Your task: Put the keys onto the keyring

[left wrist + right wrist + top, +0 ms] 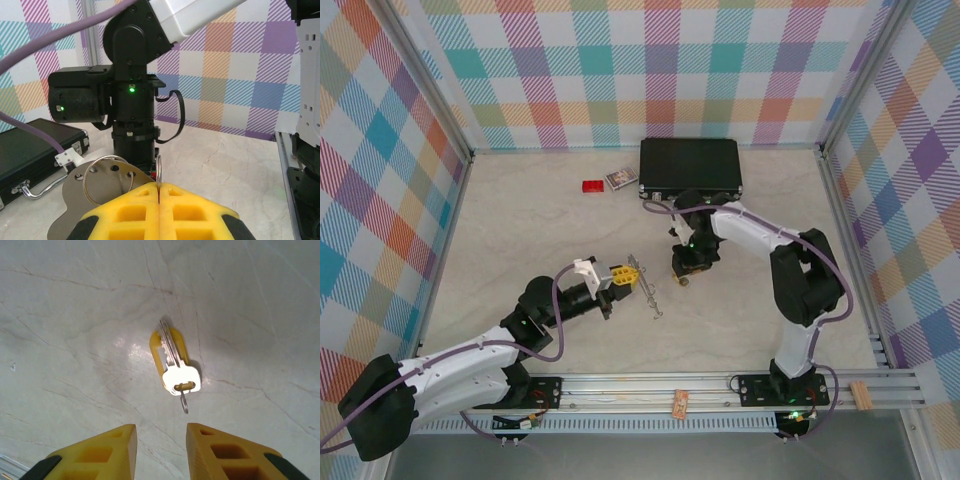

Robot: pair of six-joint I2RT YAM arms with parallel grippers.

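While the left gripper [159, 189] sits near the middle of the bench [520, 200], its jaws are pressed together on the thin wire of the keyring [106, 179]. The ring stands up just beyond the yellow fingertips [140, 197], w/ a flat grey-tan tag [75, 197] at its left. In the top view the ring is too small to read well; a thin metal piece seems to trail from it toward the near right.

The right gripper [160, 430] points straight down just right of the keyring, jaws narrowly apart w/ nothing btwn them. The keys [175, 365] lie flat on the bench below those jaws, not touching them. The silver key is stacked on a yellow oblong loop, w/ a small ring at the head end.

The black case [690, 165] w/ its silver handle [37, 189] sits at the far edge, and the red block [592, 186] is left of it.
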